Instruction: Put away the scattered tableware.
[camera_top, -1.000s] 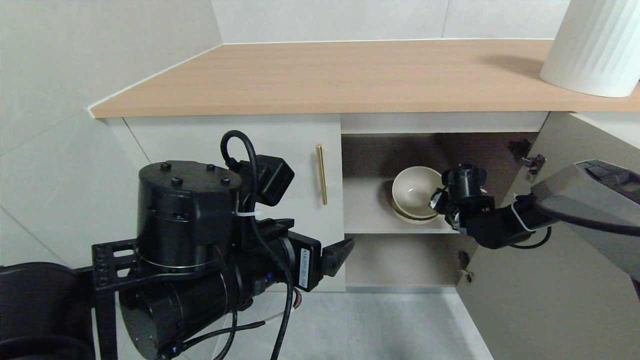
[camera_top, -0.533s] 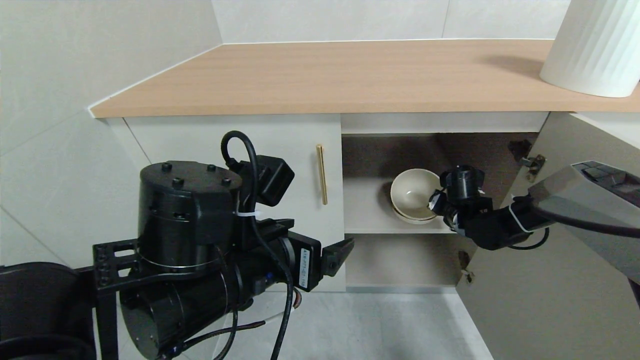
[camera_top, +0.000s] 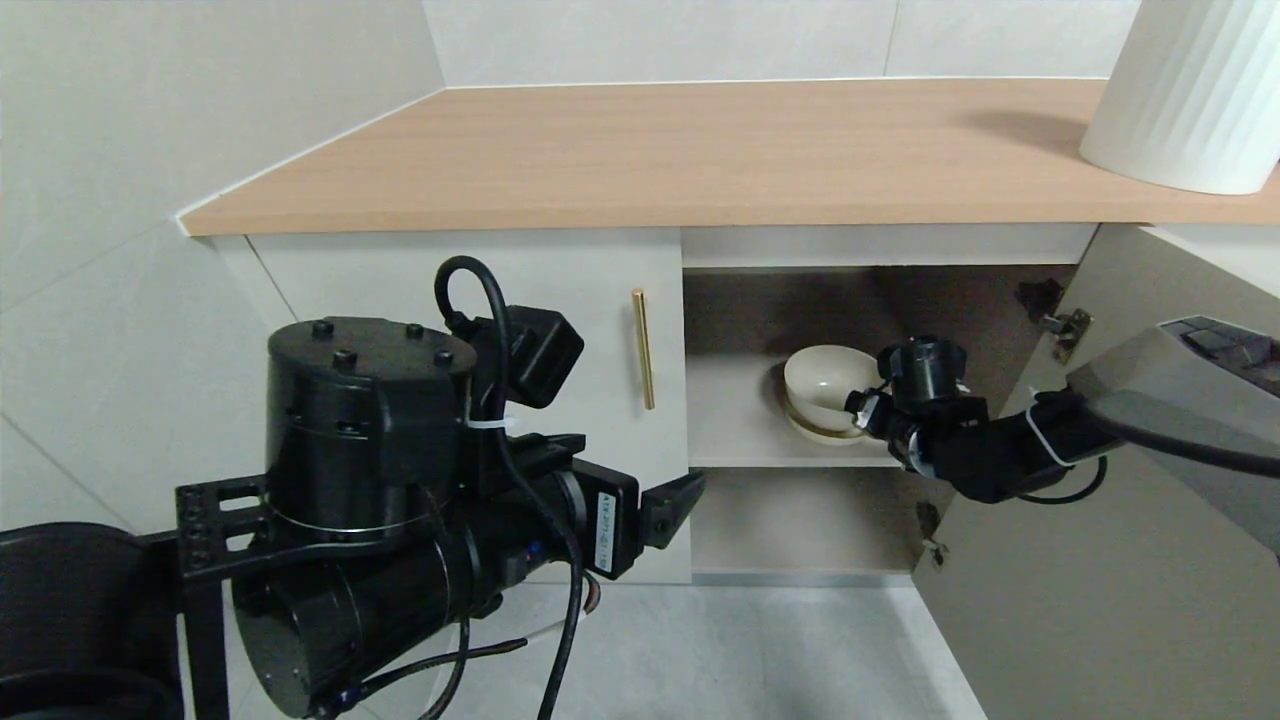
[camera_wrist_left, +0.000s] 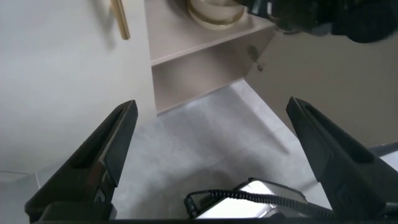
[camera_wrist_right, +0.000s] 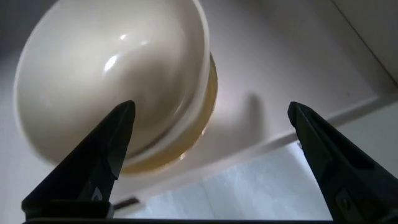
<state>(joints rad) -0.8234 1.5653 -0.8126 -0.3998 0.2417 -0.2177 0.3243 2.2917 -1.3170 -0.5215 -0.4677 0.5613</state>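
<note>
So glossy round cream bowls (camera_top: 823, 383) sit stacked on cab. shelf (camera_top: 730, 422).

The top bowl (camera_top: 828, 382), tilted toward the camera a second ago, now rests less tilted on the lower bowl (camera_top: 812, 430); the right pincer (camera_top: 860, 405) stands slightly further left.

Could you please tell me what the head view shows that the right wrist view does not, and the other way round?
Head view only: the wooden countertop, the white ribbed container on it, the closed door's gold handle, and the left end effector. Right wrist view only: the open fingers of the right end effector, framing the stacked cream bowls. Both: those bowls on the cabinet shelf.
</note>
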